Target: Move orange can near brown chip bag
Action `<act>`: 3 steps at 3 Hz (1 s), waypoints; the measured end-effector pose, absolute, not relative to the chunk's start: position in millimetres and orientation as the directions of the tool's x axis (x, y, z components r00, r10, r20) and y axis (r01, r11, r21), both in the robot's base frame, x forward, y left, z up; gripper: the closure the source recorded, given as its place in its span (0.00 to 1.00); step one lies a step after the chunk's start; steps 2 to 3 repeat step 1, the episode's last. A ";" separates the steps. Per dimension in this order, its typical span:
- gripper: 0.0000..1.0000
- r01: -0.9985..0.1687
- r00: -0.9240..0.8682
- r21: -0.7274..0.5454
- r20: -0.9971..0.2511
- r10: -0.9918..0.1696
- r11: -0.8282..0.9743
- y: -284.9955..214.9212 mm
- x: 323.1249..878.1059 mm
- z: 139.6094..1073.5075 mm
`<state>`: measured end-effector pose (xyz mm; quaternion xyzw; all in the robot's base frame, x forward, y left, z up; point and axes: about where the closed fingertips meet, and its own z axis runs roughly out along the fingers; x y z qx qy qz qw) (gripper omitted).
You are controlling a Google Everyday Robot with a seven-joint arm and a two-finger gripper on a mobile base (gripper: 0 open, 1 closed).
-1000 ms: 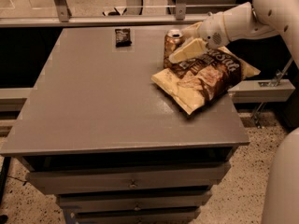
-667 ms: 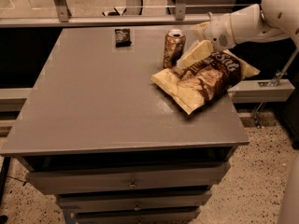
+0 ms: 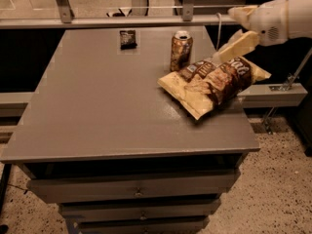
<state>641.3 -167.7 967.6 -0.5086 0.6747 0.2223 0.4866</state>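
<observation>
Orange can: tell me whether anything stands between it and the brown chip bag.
Nothing visible does. The orange can stands upright right beside the brown chip bag's far corner. The gripper hangs right of the can, over the bag's far edge.

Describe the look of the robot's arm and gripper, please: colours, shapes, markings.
The arm is a smooth, rounded white shell with a small dotted round patch near the wrist. The gripper, at the upper right above the bag, has two flat, pale yellow fingers. No lettering shows on it.
</observation>
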 end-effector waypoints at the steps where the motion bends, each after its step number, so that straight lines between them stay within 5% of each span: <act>1: 0.00 -0.903 -0.013 -0.192 -0.882 -0.471 0.385 -168.6 641.6 964.7; 3: 0.00 -0.903 -0.013 -0.192 -0.882 -0.471 0.385 -168.6 641.6 964.7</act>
